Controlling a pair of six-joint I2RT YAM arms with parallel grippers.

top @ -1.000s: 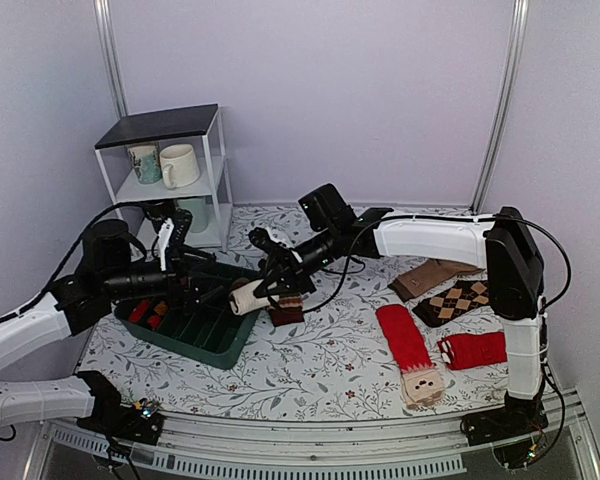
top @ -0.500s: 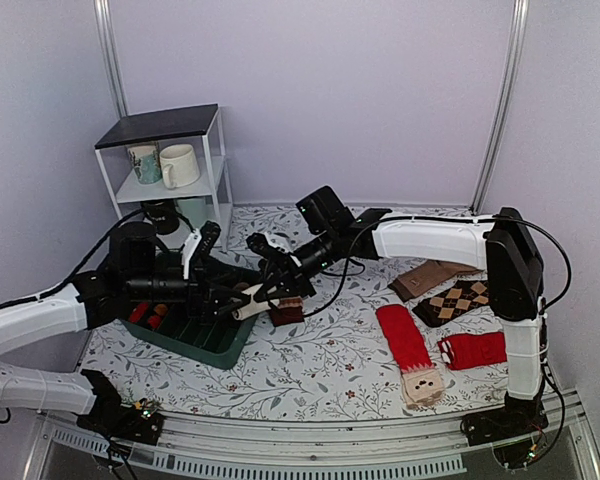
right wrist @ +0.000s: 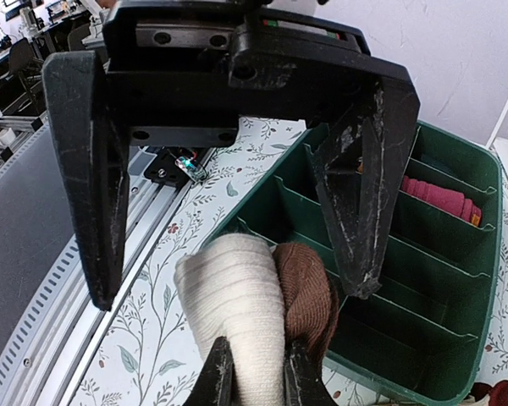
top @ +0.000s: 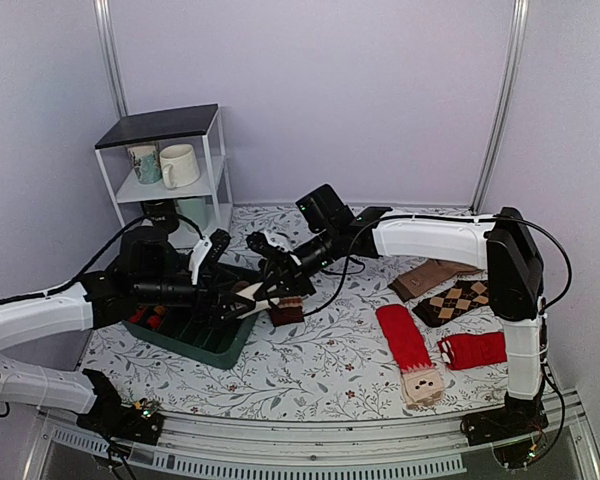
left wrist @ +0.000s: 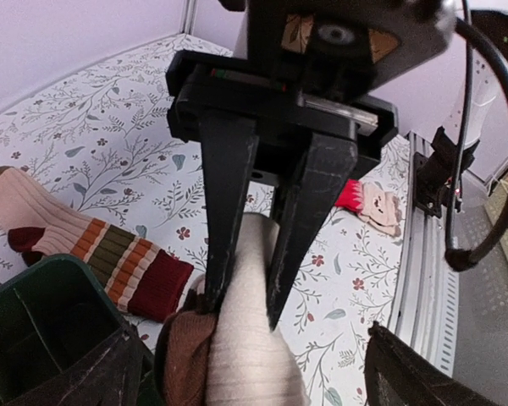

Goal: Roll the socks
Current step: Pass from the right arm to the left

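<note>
Near edge of the table: a red sock lies flat (part of this job).

Middle ground, where the change is. Over the last second the left arm has swung in from the left. The left fingers, which were well short of the rolled sock a second ago, now stand on either side of it. They are spread wide, with a gap to the roll on both sides in the right wrist view, and have only just begun to narrow. No contact yet that I can see.

Rolled sock: cream outside with a brown layer tucked beside it. It is held in the air at the right corner of the green bin and rests on nothing. The right fingers pinch it across the cream part, with the same grip as before.

Reading: the roll looks nearly finished, and the left fingers are about to grip it briefly to work on it, while the right ones keep holding it. The right fingers should hold while the left ones work, or the roll may spring open.

Beyond: a striped sock lies on the table just beside the bin. The shelf with mugs stands at the back.
</note>
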